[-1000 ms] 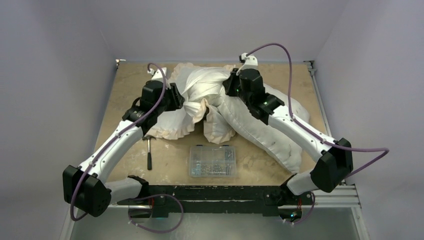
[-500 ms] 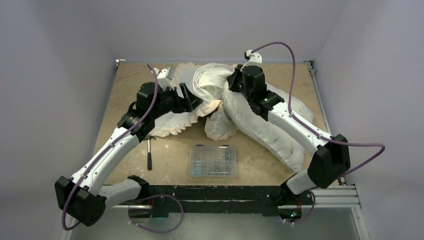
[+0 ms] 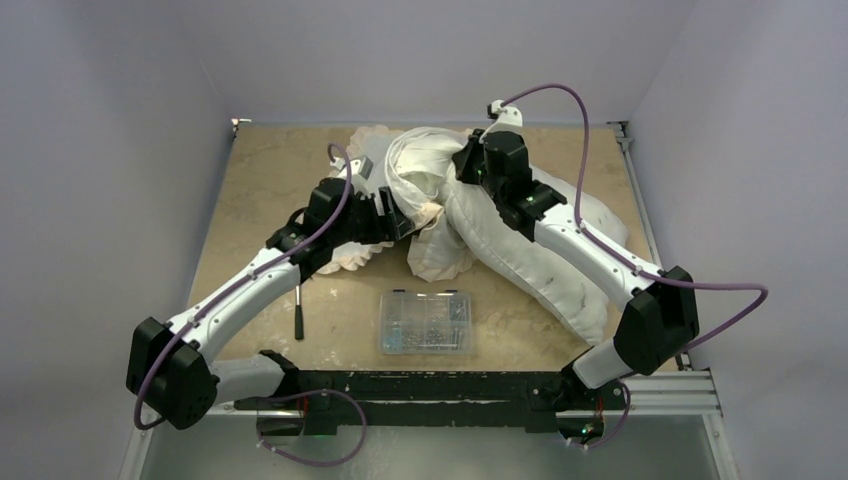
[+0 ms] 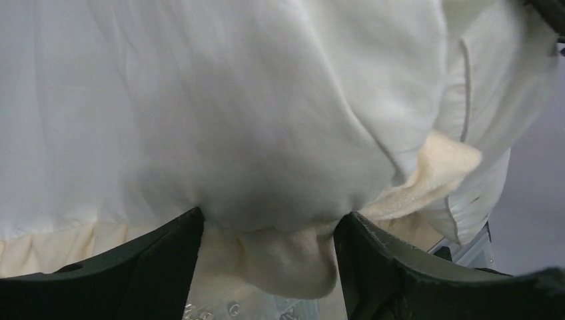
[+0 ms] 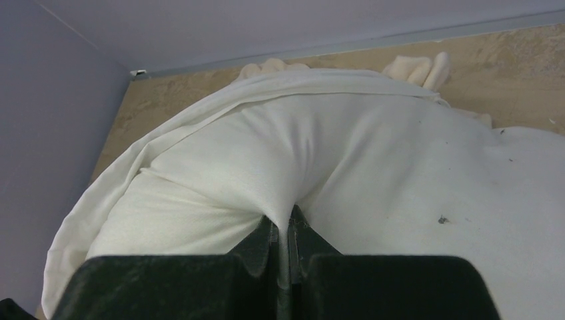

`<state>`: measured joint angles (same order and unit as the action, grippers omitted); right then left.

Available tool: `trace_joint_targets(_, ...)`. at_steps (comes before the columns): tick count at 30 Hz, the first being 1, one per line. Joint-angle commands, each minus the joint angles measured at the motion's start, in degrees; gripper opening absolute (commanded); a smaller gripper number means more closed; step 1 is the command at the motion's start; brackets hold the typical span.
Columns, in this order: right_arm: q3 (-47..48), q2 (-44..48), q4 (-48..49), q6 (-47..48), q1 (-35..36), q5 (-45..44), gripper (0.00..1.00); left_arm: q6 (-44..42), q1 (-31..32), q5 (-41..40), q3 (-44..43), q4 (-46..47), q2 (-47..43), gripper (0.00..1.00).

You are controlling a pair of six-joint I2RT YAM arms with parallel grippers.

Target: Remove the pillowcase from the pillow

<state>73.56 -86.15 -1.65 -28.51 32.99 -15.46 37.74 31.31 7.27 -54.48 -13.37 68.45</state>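
Observation:
The pillow (image 3: pixel 545 262) is a plump off-white cushion running from the right front up to the back centre under my right arm. The pillowcase (image 3: pixel 415 160) is thin white cloth bunched over the pillow's far end, and its cream frill (image 3: pixel 350 256) trails to the left. My right gripper (image 3: pixel 466 166) is shut on a pinched fold of the pillow's cloth (image 5: pixel 293 180), just inside the pillowcase's hem (image 5: pixel 200 120). My left gripper (image 3: pixel 398 216) is open. Its jaws stand either side of a hanging bulge of pillowcase (image 4: pixel 266 167) and frill (image 4: pixel 293 260) without closing on it.
A clear plastic parts box (image 3: pixel 425 322) lies at the front centre of the table. A black-handled tool (image 3: pixel 298 308) lies to its left, under my left forearm. Walls enclose the table (image 3: pixel 250 190) at the back and both sides.
My left gripper let go of the bunched cloth, opened, then moved right and toward the front along the pillowcase. My right gripper shifted slightly back, still shut.

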Motion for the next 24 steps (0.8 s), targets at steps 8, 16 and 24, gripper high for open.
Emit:
trace_joint_targets(8,-0.6,5.9,6.3,-0.2,-0.5,-2.2,0.00,1.3,0.6,-4.4,1.3,2.9,2.9,0.00)
trace_joint_targets(16,-1.0,11.3,4.9,4.0,-3.4,-5.3,0.00,-0.5,-6.7,-26.4,5.3,-8.9,-1.5,0.00)
trace_joint_targets(24,-4.7,17.0,7.1,10.8,-3.7,2.7,0.00,-1.6,-22.2,-21.3,5.0,-8.2,-1.2,0.00)
